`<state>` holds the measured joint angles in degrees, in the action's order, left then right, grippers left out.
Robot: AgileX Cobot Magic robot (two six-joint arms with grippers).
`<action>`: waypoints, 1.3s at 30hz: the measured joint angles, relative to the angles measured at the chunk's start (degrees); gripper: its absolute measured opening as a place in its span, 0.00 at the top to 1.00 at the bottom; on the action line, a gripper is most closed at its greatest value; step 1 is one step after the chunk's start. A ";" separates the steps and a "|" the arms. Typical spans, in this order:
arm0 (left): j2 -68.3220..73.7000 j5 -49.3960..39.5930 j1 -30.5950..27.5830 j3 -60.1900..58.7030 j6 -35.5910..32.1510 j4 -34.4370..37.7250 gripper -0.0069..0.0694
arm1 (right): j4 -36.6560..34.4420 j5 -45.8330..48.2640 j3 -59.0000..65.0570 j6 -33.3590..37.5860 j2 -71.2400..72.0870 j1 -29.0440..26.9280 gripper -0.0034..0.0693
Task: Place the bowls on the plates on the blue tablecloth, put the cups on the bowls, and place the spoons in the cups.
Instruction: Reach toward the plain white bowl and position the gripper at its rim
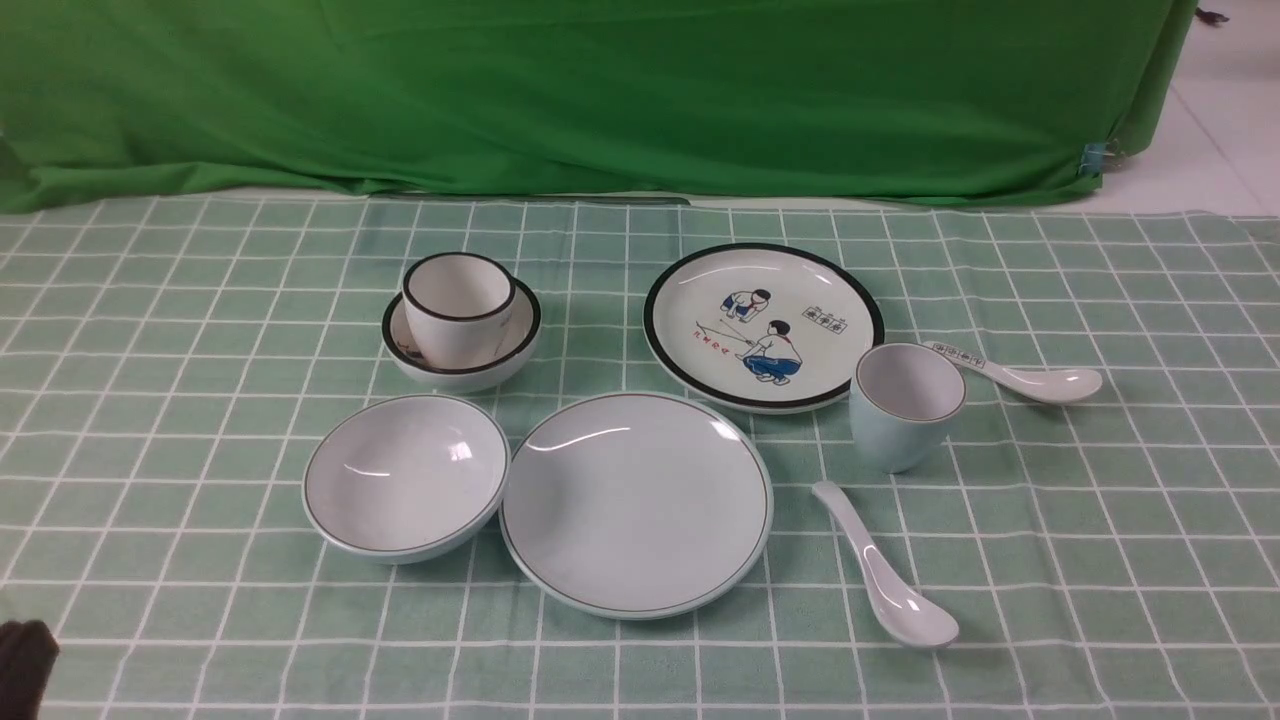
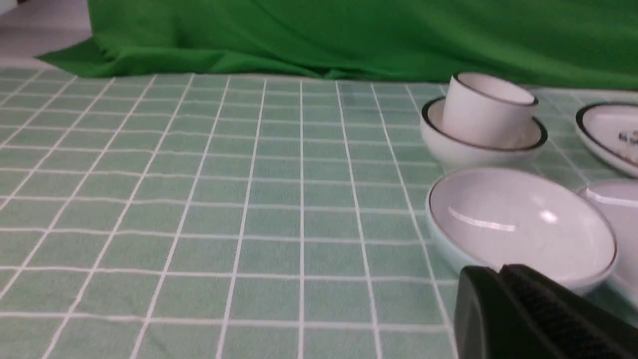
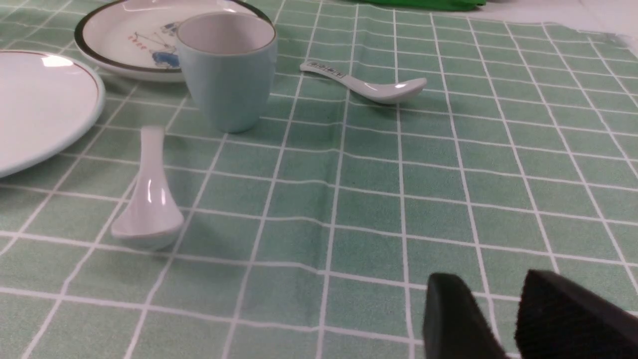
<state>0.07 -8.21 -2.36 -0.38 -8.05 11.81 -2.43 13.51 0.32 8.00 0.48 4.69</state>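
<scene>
Right gripper (image 3: 491, 286) off plain spoon (image 3: 148, 199), handle away

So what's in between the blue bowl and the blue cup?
The plain pale blue plate, empty, lies between the pale blue bowl and the pale blue cup. The front view shows it best.

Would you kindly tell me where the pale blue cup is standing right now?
In the front view the pale blue cup stands upright on the robot's right, beside the cartoon plate, between the marked spoon and the plain spoon.
</scene>
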 joint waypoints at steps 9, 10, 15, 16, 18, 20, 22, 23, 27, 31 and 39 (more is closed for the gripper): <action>0.00 20.68 0.00 0.00 19.09 18.68 0.89 | 0.00 0.00 0.00 0.00 0.00 0.00 0.62; 0.00 20.68 0.00 0.00 19.34 18.62 0.89 | 0.00 0.00 0.00 0.00 0.00 0.00 0.62; 3.63 8.21 0.75 8.79 20.62 8.74 0.89 | 0.00 0.00 0.00 0.00 0.00 0.00 0.62; 6.49 4.15 1.62 12.02 19.51 6.87 0.89 | 0.00 0.00 0.00 0.00 0.00 0.00 0.62; 9.34 1.13 2.52 14.70 17.34 6.06 0.89 | 0.00 0.00 0.00 0.00 0.00 0.00 0.62; 16.04 -4.65 4.60 19.71 11.02 5.94 0.89 | 0.00 0.00 0.00 0.00 0.00 0.00 0.62; 25.04 -14.17 7.68 26.67 -0.34 7.03 0.89 | 0.00 -0.36 0.00 0.00 0.00 0.00 0.62; 29.00 -18.79 8.93 29.62 -5.01 7.40 0.89 | 0.00 -0.73 0.00 0.00 0.00 0.00 0.62; 42.66 -31.23 14.12 39.05 -13.53 7.83 0.89 | -4.47 -4.54 0.00 -4.10 0.00 0.00 0.62; 53.87 -34.09 18.21 44.36 -17.21 7.52 0.89 | -8.67 -11.19 0.00 -14.79 0.00 0.00 0.62; 76.46 -41.61 21.90 55.81 -22.45 5.23 0.89 | -10.57 -11.87 -2.77 -27.44 -0.63 1.23 0.65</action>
<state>76.53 -49.81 19.54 55.43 -30.49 17.04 -13.00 1.64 -2.45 -19.44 -0.15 5.92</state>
